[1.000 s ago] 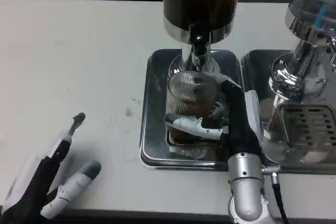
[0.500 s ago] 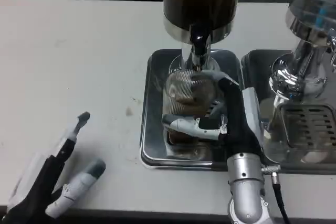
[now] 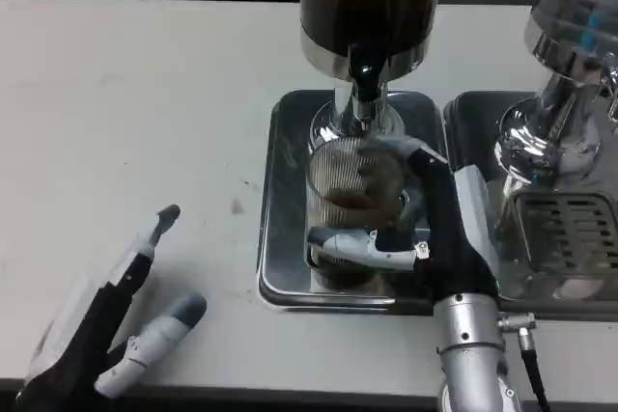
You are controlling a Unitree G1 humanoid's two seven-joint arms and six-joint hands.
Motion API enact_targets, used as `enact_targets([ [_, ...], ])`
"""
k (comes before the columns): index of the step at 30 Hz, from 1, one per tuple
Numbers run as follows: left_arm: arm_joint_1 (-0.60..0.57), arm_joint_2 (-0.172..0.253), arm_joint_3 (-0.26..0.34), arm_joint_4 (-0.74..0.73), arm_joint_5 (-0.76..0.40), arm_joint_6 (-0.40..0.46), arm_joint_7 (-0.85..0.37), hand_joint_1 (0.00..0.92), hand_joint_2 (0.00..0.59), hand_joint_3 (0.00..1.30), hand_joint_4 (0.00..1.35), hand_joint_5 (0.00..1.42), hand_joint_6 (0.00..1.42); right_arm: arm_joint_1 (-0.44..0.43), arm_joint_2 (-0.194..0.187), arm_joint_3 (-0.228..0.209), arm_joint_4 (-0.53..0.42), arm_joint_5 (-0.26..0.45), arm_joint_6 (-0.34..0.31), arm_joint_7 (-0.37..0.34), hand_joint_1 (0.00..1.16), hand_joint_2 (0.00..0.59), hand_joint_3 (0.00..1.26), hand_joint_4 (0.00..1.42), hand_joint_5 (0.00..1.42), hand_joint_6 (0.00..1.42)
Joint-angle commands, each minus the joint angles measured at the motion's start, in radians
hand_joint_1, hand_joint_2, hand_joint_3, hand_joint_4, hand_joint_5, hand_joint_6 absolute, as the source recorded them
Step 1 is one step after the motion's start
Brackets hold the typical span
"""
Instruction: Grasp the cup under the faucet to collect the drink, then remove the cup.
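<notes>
Our right hand (image 3: 410, 229) held the cup (image 3: 350, 205) tight, wrapped around it, so it stayed right under the tap (image 3: 364, 79) on the metal tray (image 3: 285, 238) to catch the brown drink. Our left hand (image 3: 116, 325) hovered open over the table (image 3: 145, 113), waiting.

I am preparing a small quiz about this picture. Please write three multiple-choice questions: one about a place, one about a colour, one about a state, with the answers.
1. Where does the ribbed glass cup stand?
A. on the bare white table
B. on the steel drip tray below the dark dispenser's faucet
C. on the right-hand grille

2. What colour is the drink in the cup?
A. brown
B. green
C. clear

3. What is the left hand doing?
A. gripping the cup
B. pressing the faucet
C. hovering open, holding nothing

Answers: 1 B, the cup sits in the tray under the spout. 2 A, brown liquid shows through the glass. 3 C, its fingers are apart over the table; the right hand holds the cup.
</notes>
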Motion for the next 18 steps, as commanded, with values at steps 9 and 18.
enact_targets([
  [9,-0.015,-0.005,-0.016,0.005,0.037,-0.009,0.021,0.0,0.128,0.0,0.0,0.0,0.0,0.051,-0.013,-0.002,-0.129,-0.003,0.016,0.036,1.11,0.067,0.81,0.84,0.96,1.31],
  [18,0.015,0.071,-0.009,-0.177,0.225,0.049,0.055,0.0,0.127,0.0,0.0,0.0,0.0,0.161,-0.057,-0.01,-0.32,-0.001,0.039,0.094,1.1,0.067,0.82,0.85,0.97,1.33],
])
